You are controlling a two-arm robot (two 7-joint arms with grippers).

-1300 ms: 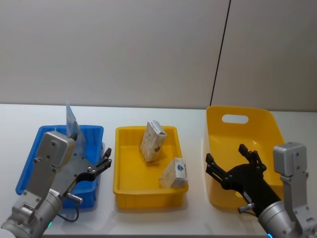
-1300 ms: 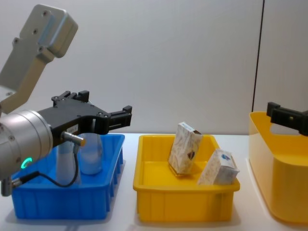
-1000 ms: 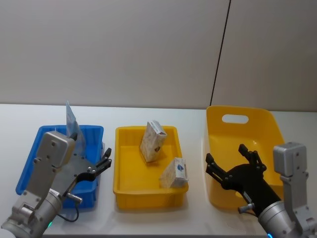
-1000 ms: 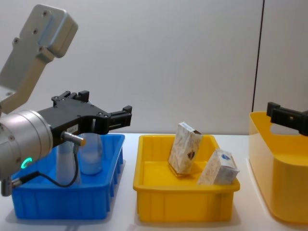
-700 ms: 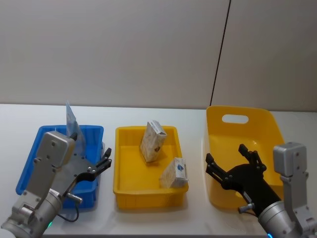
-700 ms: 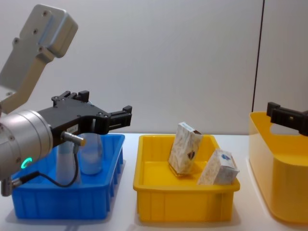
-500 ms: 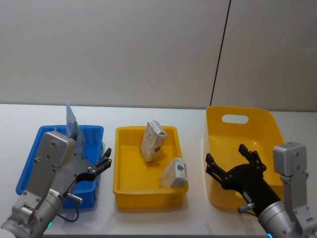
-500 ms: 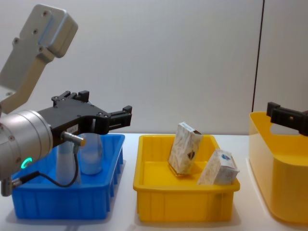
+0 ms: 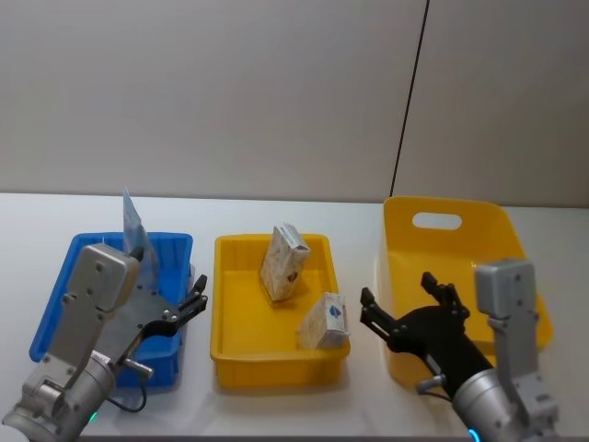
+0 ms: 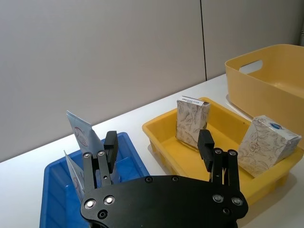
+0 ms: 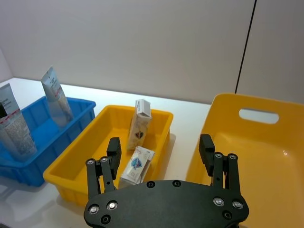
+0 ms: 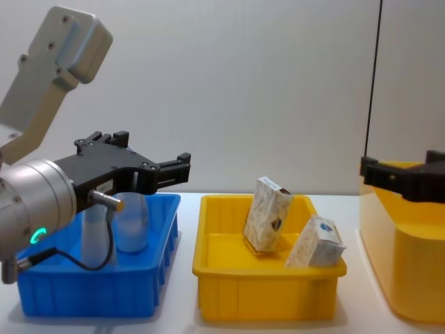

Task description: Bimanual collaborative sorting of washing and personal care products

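Right end effector (image 9: 398,293) shifted leftward, spread wide, patterned cartons (image 9: 283,262), glossy yellow tray (image 9: 276,376)

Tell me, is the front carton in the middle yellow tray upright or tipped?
Tipped. The front carton lies at a slant, its top leaning toward the right wall of the yellow tray.

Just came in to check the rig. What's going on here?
Nothing is held right now. Both grippers hover with jaws open: the left gripper over the blue bin holding tubes, the right gripper at the large yellow tub's near-left corner, beside the middle tray where two patterned cartons sit.
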